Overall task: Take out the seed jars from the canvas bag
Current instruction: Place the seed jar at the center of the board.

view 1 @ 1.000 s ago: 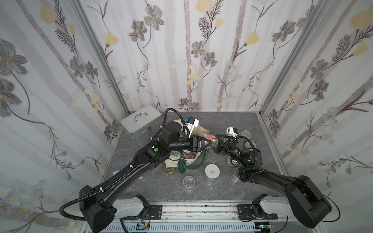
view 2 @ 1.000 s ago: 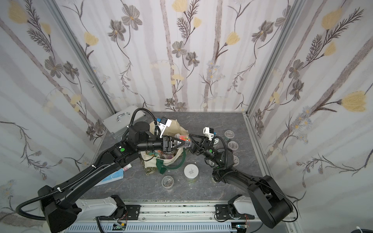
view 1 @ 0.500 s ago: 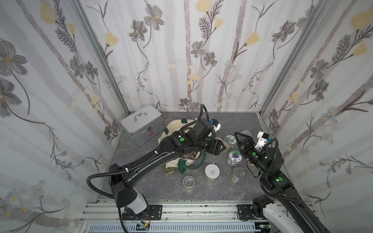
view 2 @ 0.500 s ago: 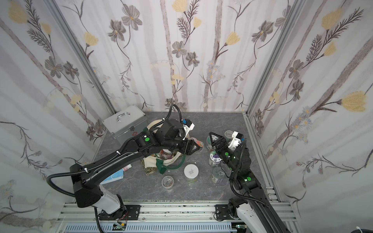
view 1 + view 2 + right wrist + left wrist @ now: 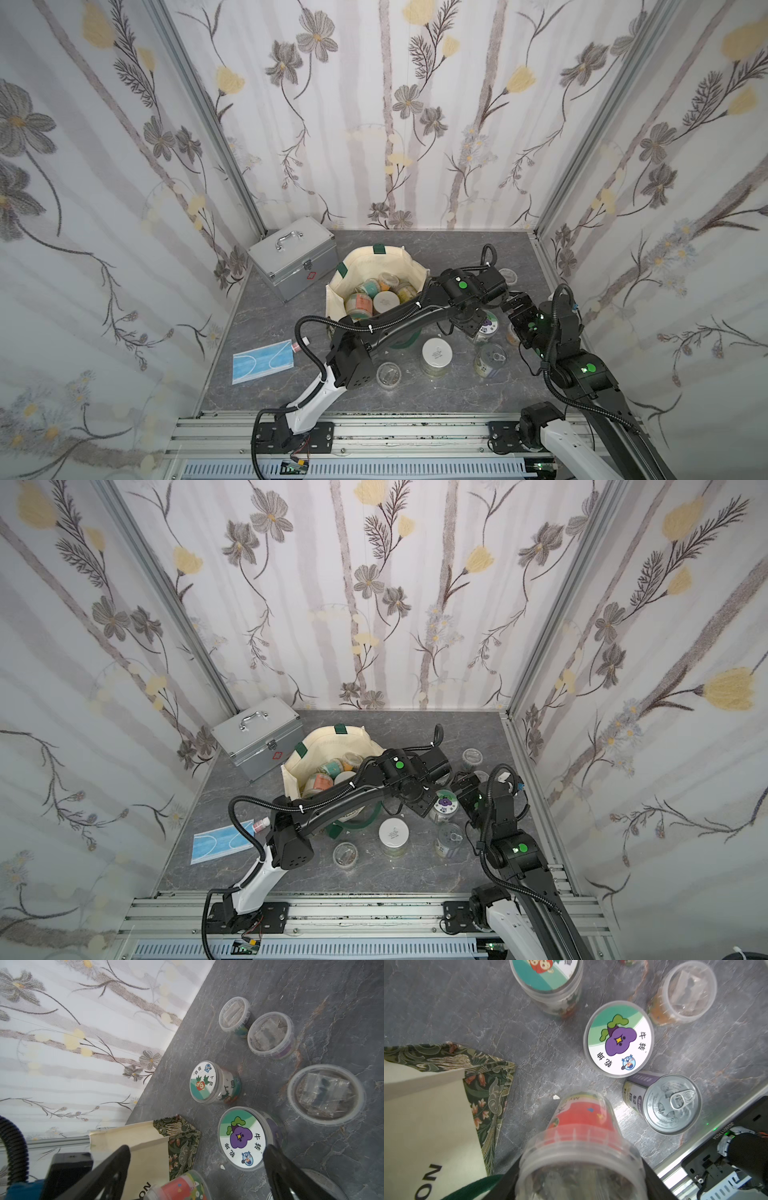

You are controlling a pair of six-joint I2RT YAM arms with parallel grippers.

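- the left gripper (image 5: 580,1176) is pinching a red-labelled jar (image 5: 581,1124), its jaws pressing on the clear body from both sides.
- the held jar is hanging over the grey table (image 5: 529,1043), just beside the bag's patterned corner; whether it is touching the table cannot be told.
- the right gripper (image 5: 196,1150) is standing spread wide, its fingers (image 5: 280,1167) gripping nothing.
- in both top views the left gripper is sitting at 4 o'clock of the canvas bag (image 5: 374,259), and the right gripper is hovering near it, toward 3 o'clock.
- a purple-lidded jar (image 5: 490,324) is standing upright on the table between the two grippers.
- a pull-tab can (image 5: 490,359), a white-lidded jar (image 5: 436,353) and a small clear jar (image 5: 387,374) are standing apart from one another at 5 to 6 o'clock of the bag.
- more clear-lidded jars (image 5: 270,1034) are standing at 2 to 3 o'clock of the bag.
- the canvas bag is standing open near the table centre, with several seed jars (image 5: 384,301) lying inside it.
- a silver case (image 5: 293,257) is sitting at 10 o'clock of the bag, and a blue face mask (image 5: 262,368) is lying at 8 o'clock.
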